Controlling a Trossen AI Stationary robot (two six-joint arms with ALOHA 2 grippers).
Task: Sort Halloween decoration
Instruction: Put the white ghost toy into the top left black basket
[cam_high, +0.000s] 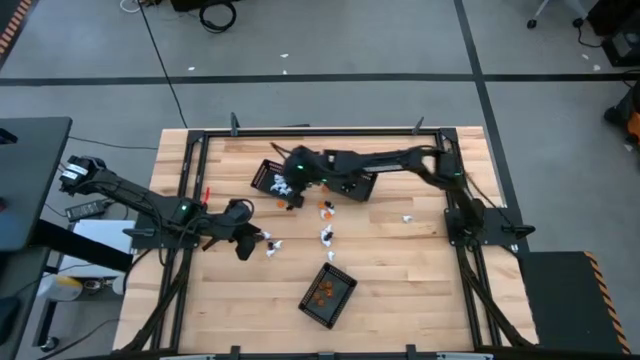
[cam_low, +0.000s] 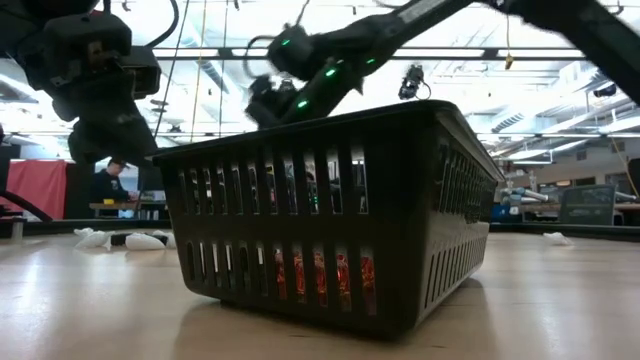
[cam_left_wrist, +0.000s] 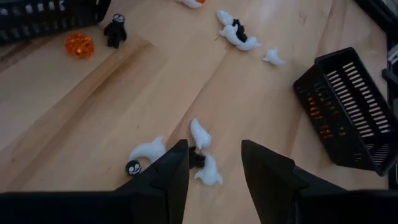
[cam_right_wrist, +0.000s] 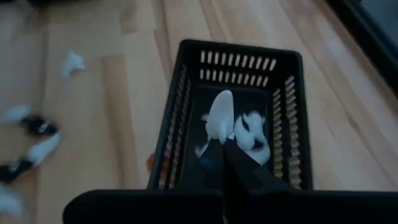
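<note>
1. High view: your left gripper (cam_high: 243, 240) hangs by loose trinkets near the table's left side; your right gripper (cam_high: 296, 170) reaches over the far basket (cam_high: 268, 178). You can count three baskets.
2. Low view: the near basket (cam_low: 330, 225) shows orange trinkets (cam_low: 320, 275) inside.
3. Left wrist view: its fingers (cam_left_wrist: 171, 177) stand apart, empty, over three white ghosts (cam_left_wrist: 200, 134).
4. Right wrist view: its jaws are pinched tight on a white ghost (cam_right_wrist: 221, 116) above white pieces in the basket.

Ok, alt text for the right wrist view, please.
The right gripper, shut on a white ghost trinket, holds it above a black mesh basket that contains more white trinkets. Other white and black trinkets lie on the wooden table beside it.
</note>
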